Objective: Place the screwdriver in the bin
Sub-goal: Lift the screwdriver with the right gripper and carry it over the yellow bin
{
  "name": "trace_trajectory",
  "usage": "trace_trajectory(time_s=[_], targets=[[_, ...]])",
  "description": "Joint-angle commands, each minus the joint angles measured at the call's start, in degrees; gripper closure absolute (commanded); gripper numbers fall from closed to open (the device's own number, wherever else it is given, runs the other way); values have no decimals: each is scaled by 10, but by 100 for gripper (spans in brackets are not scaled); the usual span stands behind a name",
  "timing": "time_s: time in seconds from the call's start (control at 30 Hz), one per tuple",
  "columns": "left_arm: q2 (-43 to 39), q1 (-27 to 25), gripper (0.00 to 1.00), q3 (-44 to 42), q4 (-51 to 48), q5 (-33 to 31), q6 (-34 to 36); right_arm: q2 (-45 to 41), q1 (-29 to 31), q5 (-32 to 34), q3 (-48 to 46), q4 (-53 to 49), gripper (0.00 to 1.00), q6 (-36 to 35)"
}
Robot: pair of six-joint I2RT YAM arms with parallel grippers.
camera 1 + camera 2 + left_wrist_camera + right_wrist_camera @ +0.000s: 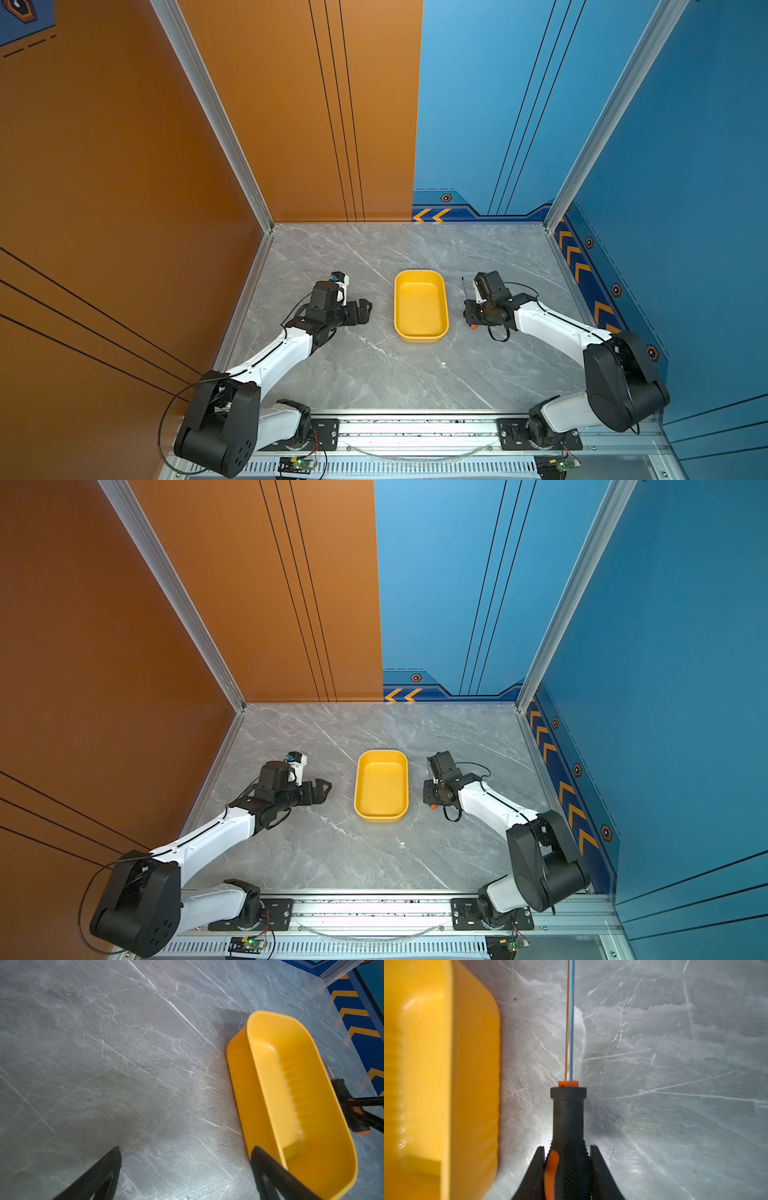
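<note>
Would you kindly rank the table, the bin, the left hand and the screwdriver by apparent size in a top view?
1. table
2. bin
3. left hand
4. screwdriver, ranked last with caution: the right hand covers most of it, leaving only the shaft and orange butt showing.

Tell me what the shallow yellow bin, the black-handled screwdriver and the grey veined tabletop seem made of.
The shallow yellow bin looks like glossy moulded plastic: rounded corners, soft highlights. The slim screwdriver has a matte black rubber or plastic handle, knurled, with orange inserts; its thin shaft seems polished metal, reflective. The grey veined tabletop is marble-look stone or laminate, semi-gloss.
</note>
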Motion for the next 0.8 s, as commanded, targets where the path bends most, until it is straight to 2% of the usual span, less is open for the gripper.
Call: trace_trajectory(time_s=[0.0, 0.2, 0.37, 0.5, 0.6, 0.77], targets=[[7, -5, 2, 14, -5, 11, -3, -53, 5, 8, 41, -35, 100, 9], [11, -5, 2, 16, 1, 14, -6, -89, 40, 16, 94, -30, 100, 46], [15, -6, 2, 16, 9, 20, -10, -47, 153, 127, 151, -27, 100, 88], [18, -6, 2, 16, 10, 21, -9, -2, 229, 210, 168, -16, 100, 162], [16, -7, 2, 15, 9, 23, -9, 29, 256, 236, 173, -21, 100, 202], [14, -6, 2, 18, 3, 21, -5, 69, 268, 235, 178, -49, 100, 240]])
